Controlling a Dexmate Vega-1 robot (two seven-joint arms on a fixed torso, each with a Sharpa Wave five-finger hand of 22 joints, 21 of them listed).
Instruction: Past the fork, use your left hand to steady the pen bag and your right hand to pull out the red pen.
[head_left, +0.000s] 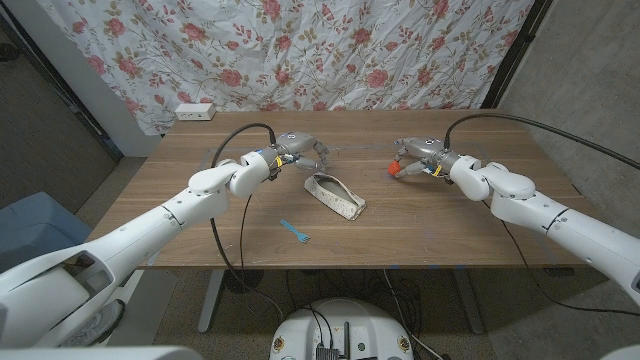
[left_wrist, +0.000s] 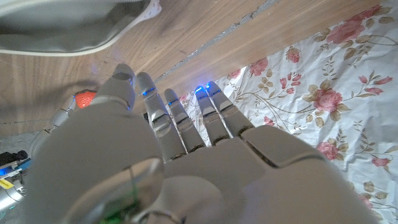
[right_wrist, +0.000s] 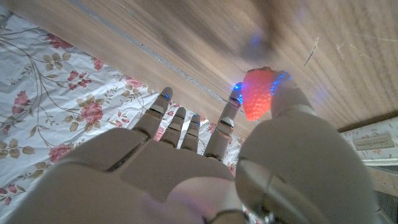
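Pen bag (head_left: 334, 196), contents unseen

Pen bag (head_left: 335, 196): pale cream fabric pouch, slim and elongated, lying slack on the wooden desk near its middle; set diagonally, one end toward the left hand, the other toward the desk's near edge; a darker seam or opening runs along its length. Toy strawberry (head_left: 394, 168): seen as a small red-orange piece, well apart from the bag, pinched at the right hand's fingers; in the right wrist view it glows red-orange (right_wrist: 257, 93), blurred, held over the wood.
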